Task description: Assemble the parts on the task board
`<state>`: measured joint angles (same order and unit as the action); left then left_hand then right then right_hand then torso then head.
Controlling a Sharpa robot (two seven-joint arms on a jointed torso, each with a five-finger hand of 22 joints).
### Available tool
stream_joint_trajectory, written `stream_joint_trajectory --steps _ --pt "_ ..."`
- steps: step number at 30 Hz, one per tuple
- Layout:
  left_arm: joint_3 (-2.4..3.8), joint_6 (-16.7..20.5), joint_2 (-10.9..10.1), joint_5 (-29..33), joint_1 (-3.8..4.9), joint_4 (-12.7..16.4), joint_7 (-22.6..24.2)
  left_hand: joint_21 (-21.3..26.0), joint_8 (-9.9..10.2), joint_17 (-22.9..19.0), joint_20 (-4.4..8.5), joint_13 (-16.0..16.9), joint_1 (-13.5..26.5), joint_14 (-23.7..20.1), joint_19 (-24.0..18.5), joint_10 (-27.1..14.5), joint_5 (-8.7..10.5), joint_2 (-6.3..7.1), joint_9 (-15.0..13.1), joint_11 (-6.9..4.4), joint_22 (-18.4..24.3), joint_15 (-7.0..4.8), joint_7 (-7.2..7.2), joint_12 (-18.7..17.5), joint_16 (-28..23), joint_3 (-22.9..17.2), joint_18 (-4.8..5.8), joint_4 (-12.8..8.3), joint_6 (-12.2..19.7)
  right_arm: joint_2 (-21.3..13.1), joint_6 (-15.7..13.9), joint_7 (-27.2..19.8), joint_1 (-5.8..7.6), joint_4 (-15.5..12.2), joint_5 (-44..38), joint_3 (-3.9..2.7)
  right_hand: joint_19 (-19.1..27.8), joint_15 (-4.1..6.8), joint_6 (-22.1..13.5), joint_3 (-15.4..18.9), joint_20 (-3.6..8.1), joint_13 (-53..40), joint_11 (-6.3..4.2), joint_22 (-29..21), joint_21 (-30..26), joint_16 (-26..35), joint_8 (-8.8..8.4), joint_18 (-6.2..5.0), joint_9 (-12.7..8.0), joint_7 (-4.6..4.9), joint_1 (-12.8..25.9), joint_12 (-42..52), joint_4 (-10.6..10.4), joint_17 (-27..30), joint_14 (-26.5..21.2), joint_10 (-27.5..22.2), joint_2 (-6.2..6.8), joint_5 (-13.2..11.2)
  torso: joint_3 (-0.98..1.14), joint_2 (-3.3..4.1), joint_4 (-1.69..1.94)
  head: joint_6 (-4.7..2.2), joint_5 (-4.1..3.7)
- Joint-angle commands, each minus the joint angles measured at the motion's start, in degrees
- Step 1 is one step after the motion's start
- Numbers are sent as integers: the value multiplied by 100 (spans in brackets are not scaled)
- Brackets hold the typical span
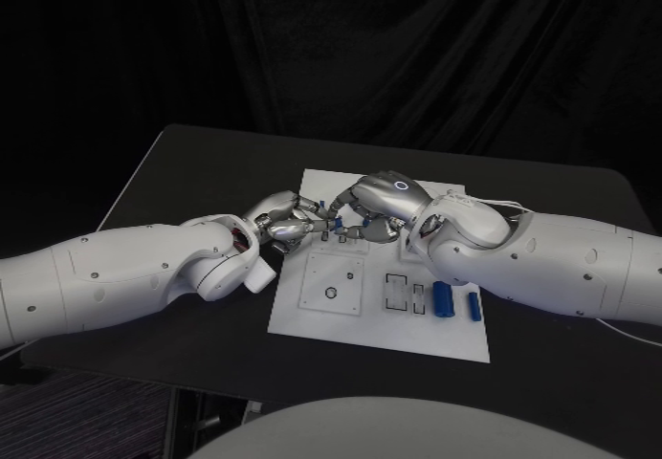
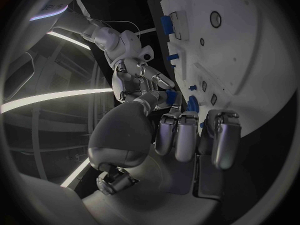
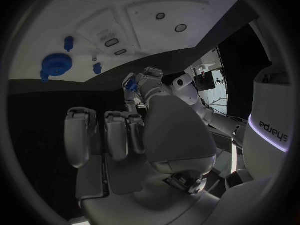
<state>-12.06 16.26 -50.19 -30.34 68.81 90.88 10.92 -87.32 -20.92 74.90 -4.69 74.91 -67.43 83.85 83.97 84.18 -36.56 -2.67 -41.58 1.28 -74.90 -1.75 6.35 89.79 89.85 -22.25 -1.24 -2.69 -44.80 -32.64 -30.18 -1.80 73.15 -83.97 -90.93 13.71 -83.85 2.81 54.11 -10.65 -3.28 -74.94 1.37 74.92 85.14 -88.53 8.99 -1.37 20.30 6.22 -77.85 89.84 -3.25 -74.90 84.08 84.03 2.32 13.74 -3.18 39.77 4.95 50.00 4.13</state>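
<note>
The white task board (image 1: 320, 320) lies in the middle of the black table. Above its far left part my two hands meet. My left hand (image 1: 283, 222) pinches a small blue part (image 1: 336, 227) at its fingertips; the right wrist view shows that part (image 3: 131, 84) on the left hand (image 3: 149, 87). My right hand (image 1: 380, 203) hangs close in front of it, fingers bent down towards the part; whether they grip it is hidden. A blue gear (image 3: 56, 63) and three small blue parts (image 3: 69, 42) stand on the board (image 3: 156, 40).
Two long blue parts (image 1: 443, 298) lie at the board's right edge, beside narrow slots (image 1: 397, 290). A square plate with round holes (image 1: 336, 284) sits on the near left of the board. Bare black table (image 1: 193, 172) surrounds the board.
</note>
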Motion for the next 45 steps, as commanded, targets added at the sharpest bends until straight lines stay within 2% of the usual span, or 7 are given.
stream_joint_trajectory --steps 1,3,8,23,32,38,45 --pt "-4 -111 19 7 -19 3 32 19 -702 1510 46 1509 55 615 284 582 -26 -5 -1159 -44 -1172 -46 -115 21 15 -249 0 -212 -103 -62 -67 95 5 -38 -4 -11 -360 -72 -375 64 -51 -1506 63 1282 -27 32 -233 -11 -126 83 144 16 -55 -1165 515 597 116 -248 1 2 3 0 -13" --pt "-4 -102 18 7 -20 -12 6 24 -716 1510 47 1509 71 615 279 582 -24 6 -1176 -46 -1167 -48 -117 21 15 -261 -2 -214 -107 -117 -86 99 6 -71 -4 -11 -356 -60 -745 125 -66 -1506 38 1280 -38 33 -438 -16 -223 111 182 16 -103 -1164 515 597 149 -493 3 1 3 0 -14" --pt "-3 -98 6 7 -20 -36 -99 34 -728 1510 49 1509 98 615 268 582 -13 26 -1197 -48 -1156 -50 -121 21 15 -271 -6 -215 -102 -351 -163 108 18 -205 -4 -10 -324 -56 -1361 263 -68 -1506 33 1255 -114 60 -540 -35 -431 119 240 16 -275 -1115 503 597 241 -817 7 -4 -6 0 -20" --pt "1 -365 -45 -475 80 -90 -936 79 -745 1510 67 1509 226 615 228 582 281 51 -1291 -69 -1114 -69 -146 21 15 -337 -23 -197 -42 -1440 -485 219 156 -723 14 22 -290 -57 -1494 285 -69 -1506 37 1228 -204 121 -463 -55 -601 126 115 16 -722 -1012 480 597 450 -1000 34 -27 -48 0 -59" --pt "2 -1511 226 -1253 745 -303 -2349 103 -700 1510 95 1509 321 615 216 582 679 62 -1296 -108 -1096 -101 -199 21 15 -353 -31 -147 -102 -1953 -620 189 248 -1012 219 47 -297 -61 -1179 237 -71 -1506 43 1235 -206 125 -310 -53 -623 129 -32 16 -847 -1007 480 597 350 -896 108 -84 -154 0 -68" --pt "0 -2368 665 -1467 1228 -640 -3212 145 -570 1510 118 1509 373 615 183 582 1035 76 -1264 -131 -1062 -122 -224 21 15 -392 -43 -109 -166 -2172 -671 172 266 -1072 284 51 -300 -62 -1009 237 -72 -1506 45 1239 -205 125 -238 -51 -628 125 -75 16 -860 -1008 481 597 306 -819 162 -133 -202 0 -105" --pt "-1 -2941 1202 -1524 1438 -1079 -3931 177 -434 1510 120 1509 460 615 160 582 1266 56 -1244 -123 -1038 -119 -212 21 15 -359 -52 3 -141 -2418 -778 144 270 -1104 306 53 -301 -63 -785 234 -73 -1506 44 1241 -208 125 -141 -51 -615 110 -112 16 -875 -1008 481 597 266 -757 210 -165 -263 0 -14"
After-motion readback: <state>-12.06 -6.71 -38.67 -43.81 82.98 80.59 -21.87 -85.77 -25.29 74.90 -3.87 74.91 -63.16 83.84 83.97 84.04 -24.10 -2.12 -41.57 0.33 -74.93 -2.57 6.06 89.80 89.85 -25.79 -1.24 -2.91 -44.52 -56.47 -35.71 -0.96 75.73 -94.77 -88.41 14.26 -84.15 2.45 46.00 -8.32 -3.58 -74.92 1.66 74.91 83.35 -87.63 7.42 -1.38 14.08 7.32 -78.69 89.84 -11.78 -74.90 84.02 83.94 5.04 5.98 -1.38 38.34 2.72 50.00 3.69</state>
